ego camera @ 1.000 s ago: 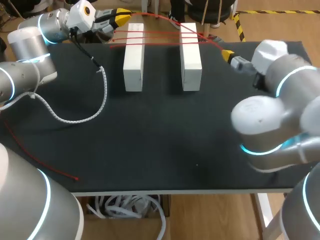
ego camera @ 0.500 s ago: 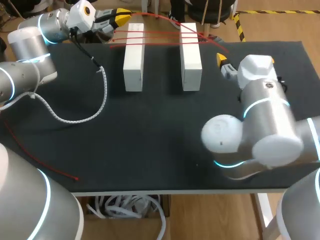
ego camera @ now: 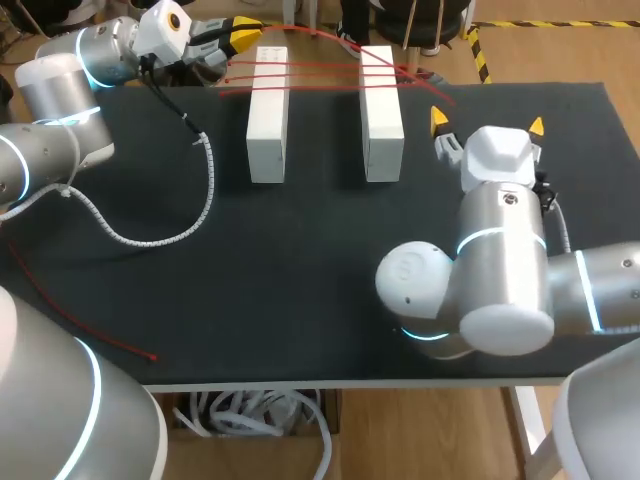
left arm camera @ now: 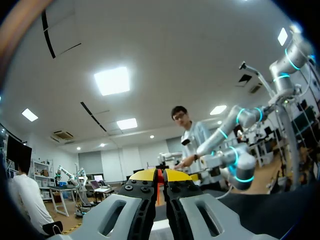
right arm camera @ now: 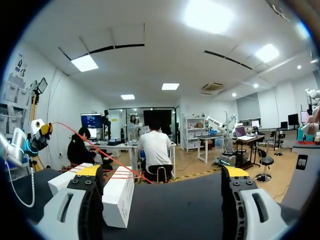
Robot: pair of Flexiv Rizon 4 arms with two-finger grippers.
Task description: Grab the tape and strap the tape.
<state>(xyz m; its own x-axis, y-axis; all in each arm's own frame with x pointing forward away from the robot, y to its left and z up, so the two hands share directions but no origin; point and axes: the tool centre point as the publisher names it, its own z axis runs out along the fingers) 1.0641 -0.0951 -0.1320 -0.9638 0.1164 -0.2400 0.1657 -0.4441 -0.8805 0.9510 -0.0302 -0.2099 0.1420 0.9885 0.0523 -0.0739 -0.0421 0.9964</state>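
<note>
Thin red tape [ego camera: 320,74] runs in several strands across two upright white blocks [ego camera: 268,112] [ego camera: 381,110] at the table's far side. My left gripper [ego camera: 243,31] hovers beside the left block's far end, shut on the tape; in the left wrist view a red strip [left arm camera: 159,176] is pinched between its yellow tips [left arm camera: 159,175]. My right gripper [ego camera: 486,122] stands wide open, right of the right block, holding nothing. From the right wrist the open gripper [right arm camera: 162,172] faces the blocks [right arm camera: 119,194], the tape [right arm camera: 100,152] and my left gripper [right arm camera: 43,131] beyond.
A loose length of red tape [ego camera: 70,318] trails over the table's left front to an end near the edge. A white coiled cable [ego camera: 207,185] hangs from my left arm and loops over the black table [ego camera: 300,280]. My right arm's bulky elbow [ego camera: 470,290] sits over the front right.
My right arm has swung its elbow leftward over the table and turned its wrist, so both yellow tips now show. The left arm and the tape have not moved.
</note>
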